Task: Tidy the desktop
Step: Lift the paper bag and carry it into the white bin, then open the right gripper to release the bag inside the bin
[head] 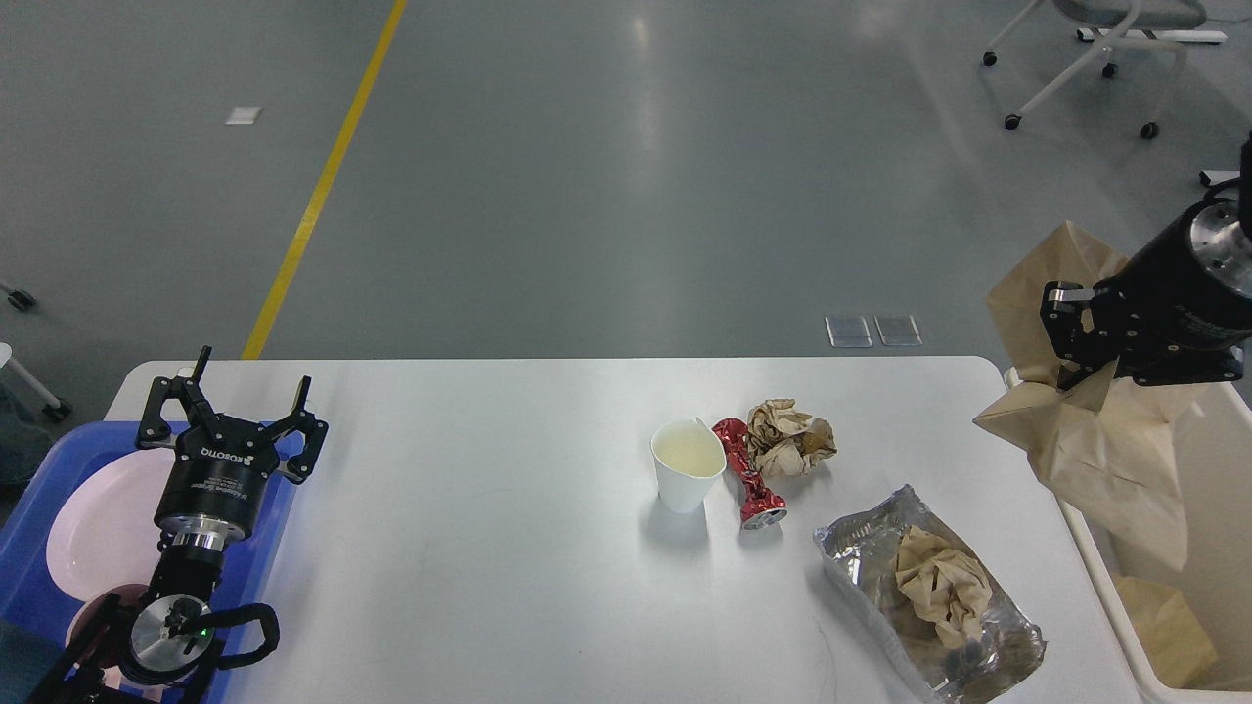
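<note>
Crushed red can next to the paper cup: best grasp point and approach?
Grip the crushed red can at its pinched waist, coming from above with fingers closing across its narrow width. It lies on its side on the desktop, silver end toward me, so the middle is thinnest. The white paper cup sits close on its left; the near end likely offers more clearance.

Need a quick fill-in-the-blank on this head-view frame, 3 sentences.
1. The right gripper holds a brown paper ____ above the cream bin.
2. The left gripper hovers over the ____ tray, fingers open.
3. On the desktop, the crushed red can lies just right of the white ____.

Missing: bag; blue; cup
</note>
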Tool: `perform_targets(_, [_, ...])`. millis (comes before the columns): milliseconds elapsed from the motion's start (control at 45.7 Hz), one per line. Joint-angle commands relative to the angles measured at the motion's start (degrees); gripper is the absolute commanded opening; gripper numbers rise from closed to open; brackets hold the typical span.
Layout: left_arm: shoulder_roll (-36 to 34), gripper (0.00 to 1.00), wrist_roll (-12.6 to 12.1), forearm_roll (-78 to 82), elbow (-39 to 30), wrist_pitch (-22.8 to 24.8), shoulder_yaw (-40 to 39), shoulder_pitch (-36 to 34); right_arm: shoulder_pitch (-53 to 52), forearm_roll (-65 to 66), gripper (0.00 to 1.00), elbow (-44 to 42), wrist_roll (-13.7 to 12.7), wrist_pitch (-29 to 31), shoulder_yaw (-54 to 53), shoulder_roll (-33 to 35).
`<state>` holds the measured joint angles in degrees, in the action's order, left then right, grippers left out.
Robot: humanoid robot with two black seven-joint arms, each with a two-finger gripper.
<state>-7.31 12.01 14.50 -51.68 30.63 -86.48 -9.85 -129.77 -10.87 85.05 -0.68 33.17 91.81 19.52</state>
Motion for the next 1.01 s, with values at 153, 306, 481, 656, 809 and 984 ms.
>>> perform_targets(153, [0.01, 0.96, 0.03, 0.0, 0.0, 0.04, 0.0, 0.0, 25.68, 7.61, 0.0, -19.11, 0.07, -11.36, -7.51, 14.84])
perform_targets(306, [0.01, 0.96, 0.03, 0.0, 0.0, -0.05, 0.0, 0.0, 43.52, 10.52, 0.0, -33.34, 0.07, -14.53, -16.39, 18.1])
perform_targets(481, [0.01, 0.96, -0.06, 0.0, 0.0, 0.04, 0.0, 0.0, 64.0, 10.52, 0.0, -50.22, 0.07, -16.9, -28.6, 17.31])
perform_targets(656, [0.01, 0.96, 0.03, 0.0, 0.0, 0.04, 0.0, 0.0, 81.15, 10.17, 0.0, -64.37, -0.11, -24.98, -36.96, 10.81])
perform_targets(809, [0.01, 0.96, 0.03, 0.0, 0.0, 0.04, 0.0, 0.0, 89.59, 9.81, 0.0, -72.99, -1.51, -31.84, -40.57, 5.8])
perform_targets(984, [0.01, 0.96, 0.03, 0.0, 0.0, 0.04, 0.0, 0.0, 94.52, 9.55, 0.0, -77.22, -4.33, -37.38, -40.75, 2.63])
